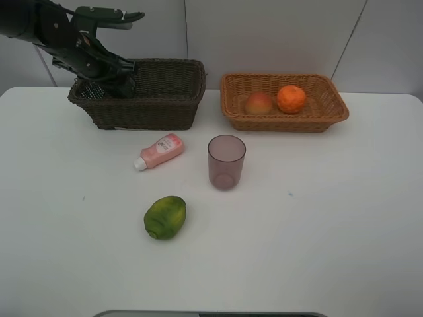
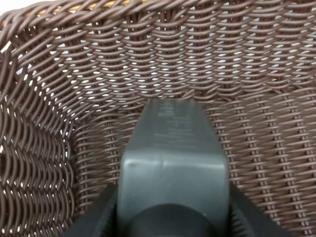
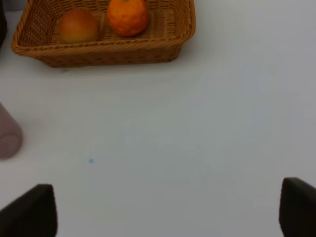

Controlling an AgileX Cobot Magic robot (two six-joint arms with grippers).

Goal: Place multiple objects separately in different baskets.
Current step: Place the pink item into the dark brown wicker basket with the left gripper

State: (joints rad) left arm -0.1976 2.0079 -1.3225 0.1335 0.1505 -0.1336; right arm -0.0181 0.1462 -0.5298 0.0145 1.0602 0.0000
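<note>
My left gripper [image 1: 109, 80] reaches down into the left end of the dark brown basket [image 1: 165, 111]. It is shut on the dark green pump bottle [image 2: 173, 163], whose sides sit between the black fingers [image 2: 96, 219], with the basket's woven wall [image 2: 247, 74] all around. The light tan basket [image 1: 284, 124] holds the orange [image 1: 291, 98] and the red-yellow fruit [image 1: 258, 103]. On the table lie the pink tube [image 1: 160, 151], the upright purple cup [image 1: 226, 162] and the green fruit [image 1: 165, 216]. My right gripper [image 3: 165, 212] hangs open over bare table.
The white table [image 1: 344, 218] ends at a pale wall behind the baskets. In the right wrist view the tan basket [image 3: 98, 52] with both fruits lies ahead, and the cup [image 3: 7, 136] shows at the edge.
</note>
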